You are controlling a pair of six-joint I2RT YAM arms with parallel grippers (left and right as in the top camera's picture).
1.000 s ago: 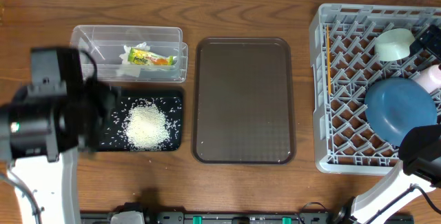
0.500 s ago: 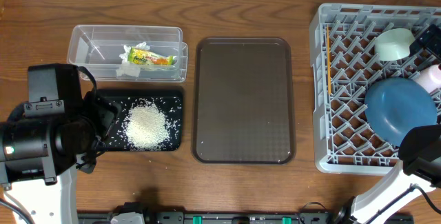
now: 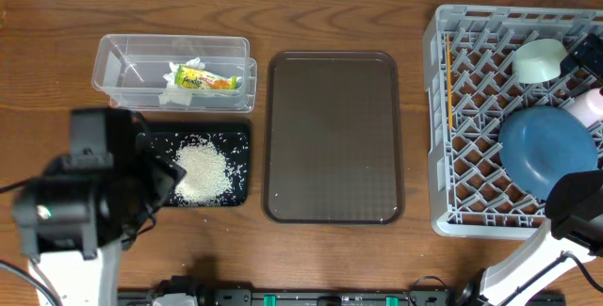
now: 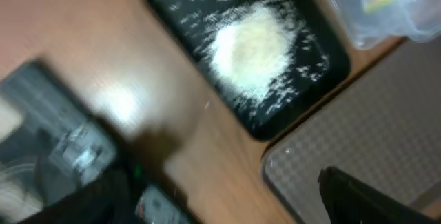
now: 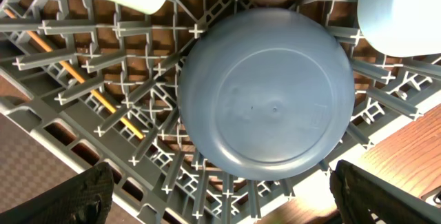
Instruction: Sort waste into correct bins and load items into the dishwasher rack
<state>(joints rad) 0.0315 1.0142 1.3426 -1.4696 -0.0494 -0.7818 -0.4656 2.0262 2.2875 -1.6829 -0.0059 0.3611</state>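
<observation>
Loose white rice point(image 3: 203, 172) lies heaped on the flat black tray point(image 3: 236, 136). The clear tub point(image 3: 122, 66) behind it holds the yellow-green snack wrapper point(image 3: 203, 81) and a white tissue point(image 3: 179, 96). In the grey dishwasher rack point(image 3: 462, 155) sit the upturned dark-blue bowl point(image 3: 546, 151), a mint-green bowl point(image 3: 539, 59), a pink cup point(image 3: 590, 108) and a chopstick point(image 3: 449, 89); a light-blue bowl point(image 5: 400, 10) shows beside them. My left gripper point(image 4: 227, 207) hangs open and empty over the table, just in front of the black tray point(image 4: 324, 69). Open and empty too, my right gripper point(image 5: 238, 203) hovers over the dark-blue bowl point(image 5: 269, 93).
A large brown serving tray point(image 3: 333, 136) lies between the black tray and the rack. My left arm point(image 3: 80, 212) covers the black tray's left end. The right arm point(image 3: 575, 207) overhangs the rack's front right corner.
My left arm has swung toward the table's front edge and slightly right, staying open. The right arm and all objects have not moved.
</observation>
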